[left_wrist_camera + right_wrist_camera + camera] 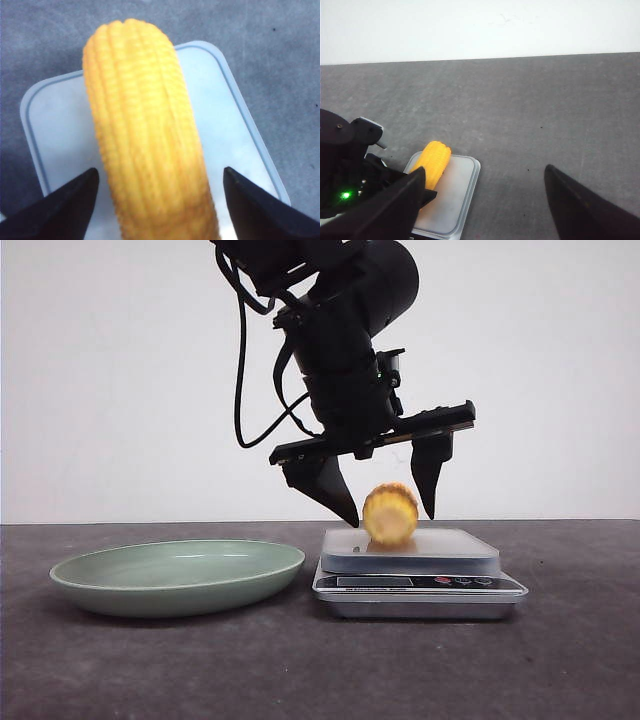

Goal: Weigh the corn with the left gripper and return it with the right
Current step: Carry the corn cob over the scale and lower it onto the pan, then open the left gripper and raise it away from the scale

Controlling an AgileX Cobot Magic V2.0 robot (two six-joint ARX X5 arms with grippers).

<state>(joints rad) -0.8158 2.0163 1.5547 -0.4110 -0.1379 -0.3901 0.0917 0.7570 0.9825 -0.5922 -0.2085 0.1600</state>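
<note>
The corn [390, 516] lies on the white platform of a digital scale [462, 546]. My left gripper [392, 519] is open and hangs over it, one black finger on each side of the cob. In the left wrist view the corn [145, 125] lies between the fingertips [75, 200] with a clear gap on both sides. My right gripper [484, 169] is open and empty above bare table to the right of the scale [455, 195]. Its view shows the corn [434, 160] and the left gripper's body [350, 170]. The right gripper is not in the front view.
A pale green plate [100, 590] sits on the dark grey table just left of the scale. The scale's display and buttons [440, 582] face the front. A white wall stands behind the table.
</note>
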